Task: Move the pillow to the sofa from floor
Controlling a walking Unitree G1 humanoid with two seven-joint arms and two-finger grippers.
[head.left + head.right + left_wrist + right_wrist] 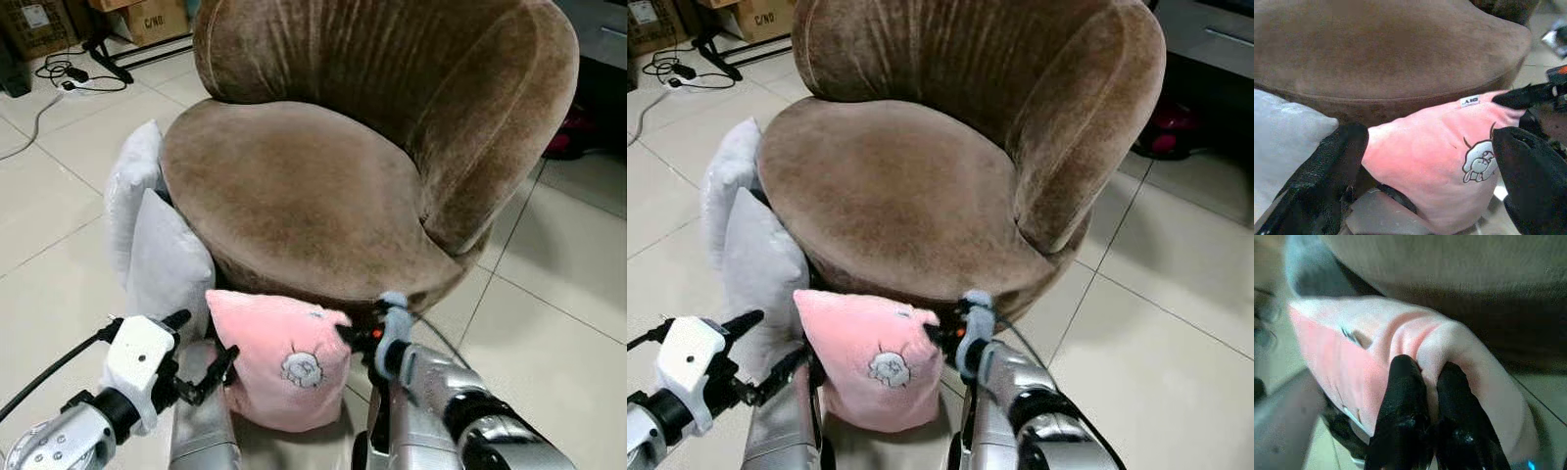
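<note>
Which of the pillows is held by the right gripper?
The pink pillow: the right gripper pinches its corner, while the two grey pillows lean untouched against the sofa.

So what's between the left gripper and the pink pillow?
Nothing. In the left wrist view the left gripper is open, its fingers straddling the pink pillow with only bare gaps. The right gripper pinches its other corner.

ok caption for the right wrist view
Right hand pinching a fold of the pink pillow below the brown sofa.
</note>
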